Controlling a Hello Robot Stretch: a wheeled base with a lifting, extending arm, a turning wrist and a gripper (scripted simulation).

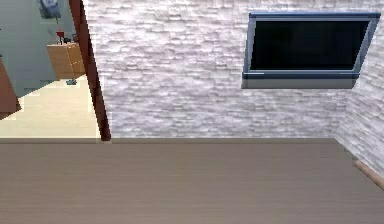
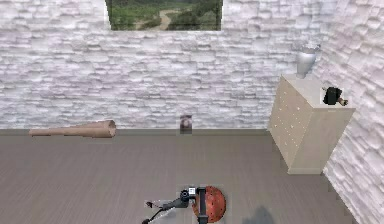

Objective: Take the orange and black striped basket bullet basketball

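Note:
A round orange-red ball with dark stripes, the basketball [image 2: 216, 204], lies low in the arm side view, just right of the middle, on the grey plank floor. The gripper [image 2: 156, 213] reaches leftward right beside it, its dark body and a white marker square [image 2: 190, 195] against the ball's left side. Thin fingers [image 2: 162, 209] point left over the floor. I cannot tell whether the gripper holds anything, nor whether it touches the ball.
A baseball bat [image 2: 76, 129] lies along the far stone wall, with a small dark object [image 2: 186, 124] further right. A beige dresser [image 2: 309, 126] carries a vase [image 2: 306, 62]. Ahead, a television [image 1: 310, 46] hangs on the wall, and a doorway [image 1: 50, 90] opens at the left.

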